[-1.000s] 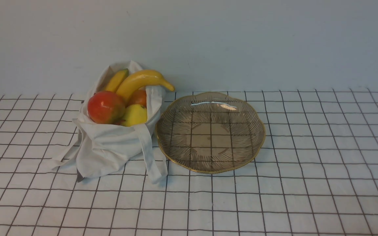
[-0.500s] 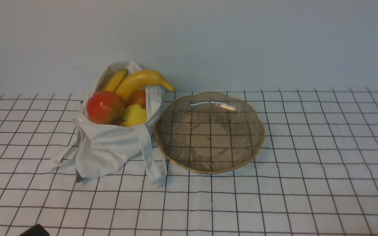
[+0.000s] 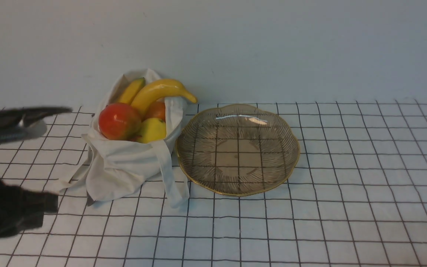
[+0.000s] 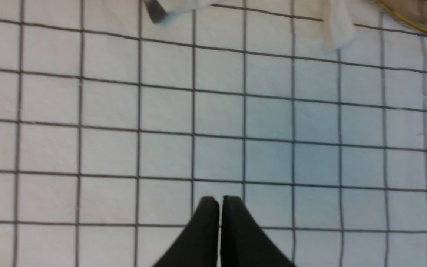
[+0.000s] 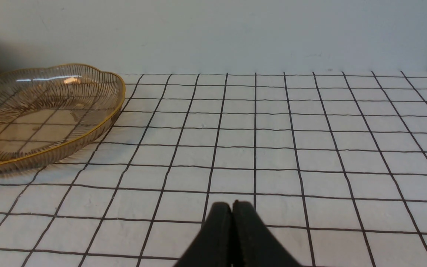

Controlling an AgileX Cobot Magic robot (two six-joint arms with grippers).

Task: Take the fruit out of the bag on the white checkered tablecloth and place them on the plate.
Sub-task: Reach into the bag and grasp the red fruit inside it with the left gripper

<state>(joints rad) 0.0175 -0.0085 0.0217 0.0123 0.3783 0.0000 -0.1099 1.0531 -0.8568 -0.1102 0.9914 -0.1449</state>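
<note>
The off-white bag (image 3: 124, 167) stands on the white checkered tablecloth (image 3: 347, 185), open at the top. In it are a red fruit (image 3: 119, 121), two bananas (image 3: 159, 92), a yellow-green fruit (image 3: 153, 129) and a small orange-red one (image 3: 156, 110). The empty smoky glass plate (image 3: 237, 148) lies just right of the bag. My left gripper (image 3: 59, 110), blurred, is to the left of the bag, lower in the front view than the fruit. In the left wrist view it (image 4: 219, 200) is shut and empty above the cloth. My right gripper (image 5: 232, 205) is shut and empty, low over the cloth, right of the plate (image 5: 43, 111).
A plain pale wall (image 3: 272, 48) runs behind the table. The bag's long handles (image 3: 169, 178) trail onto the cloth in front of it. The left arm's dark body (image 3: 6, 207) fills the lower left of the front view.
My left arm has come into the front view from the lower left edge and risen toward the bag's left side. The bag, fruit and plate stay put.
</note>
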